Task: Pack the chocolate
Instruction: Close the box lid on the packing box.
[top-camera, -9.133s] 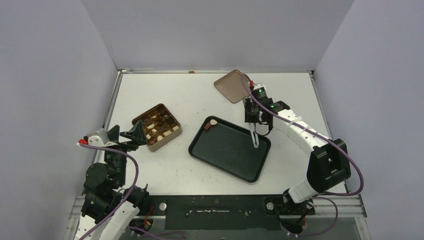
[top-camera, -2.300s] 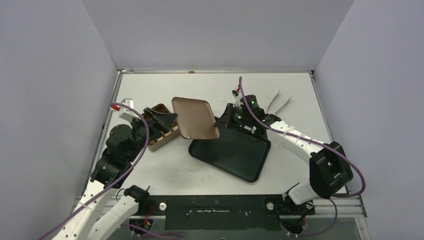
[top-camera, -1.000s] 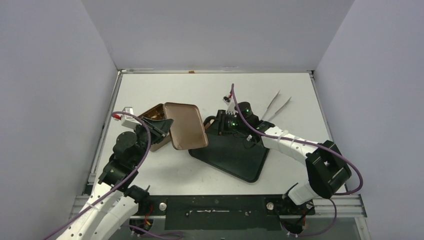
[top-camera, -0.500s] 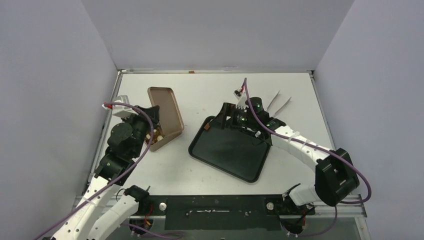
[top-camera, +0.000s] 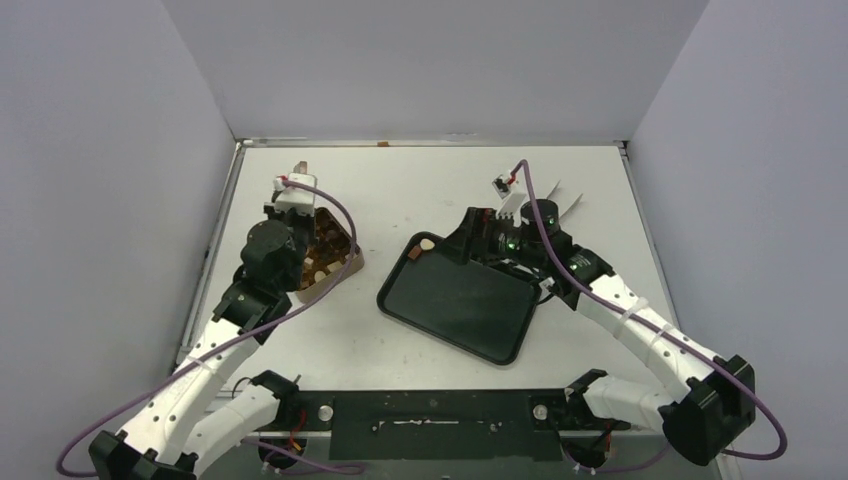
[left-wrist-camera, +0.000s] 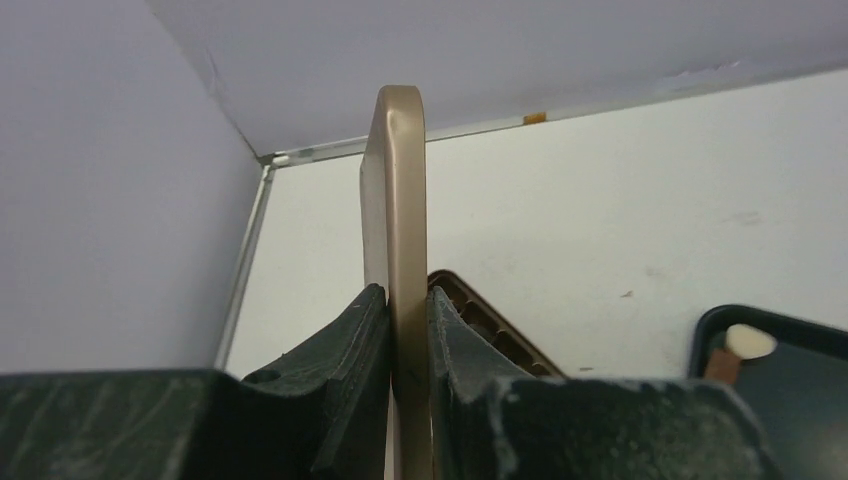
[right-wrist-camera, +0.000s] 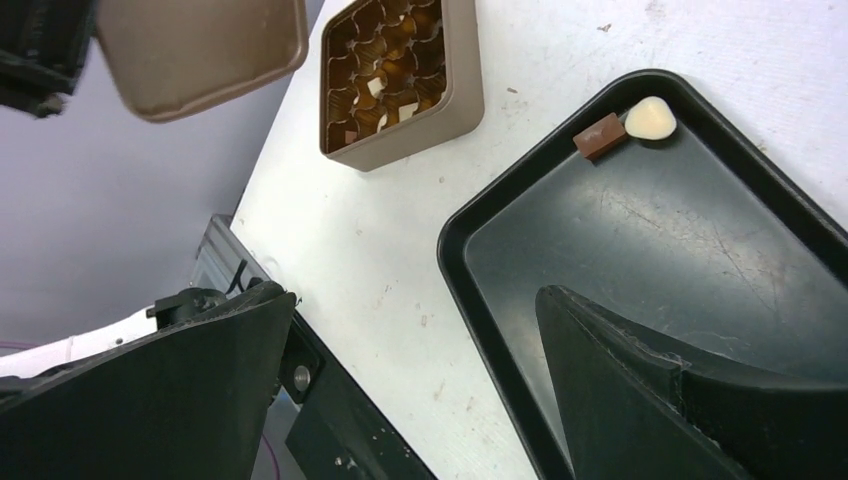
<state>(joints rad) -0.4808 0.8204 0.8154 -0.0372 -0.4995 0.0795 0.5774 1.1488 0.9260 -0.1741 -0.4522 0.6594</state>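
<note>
here the right gripper (right-wrist-camera: 415, 295) hangs wide open over the black tray (right-wrist-camera: 650, 230), with two chocolate pieces (right-wrist-camera: 650, 118) in its far corner. farther left, the left gripper (left-wrist-camera: 408, 330) pinches the lid (left-wrist-camera: 395, 200) on edge by the tin (right-wrist-camera: 400, 75), and its arm covers some of the chocolate pieces inside.

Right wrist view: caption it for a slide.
Open right fingers above black tray with two chocolates; partly filled tin and held-up lid beyond.
</note>
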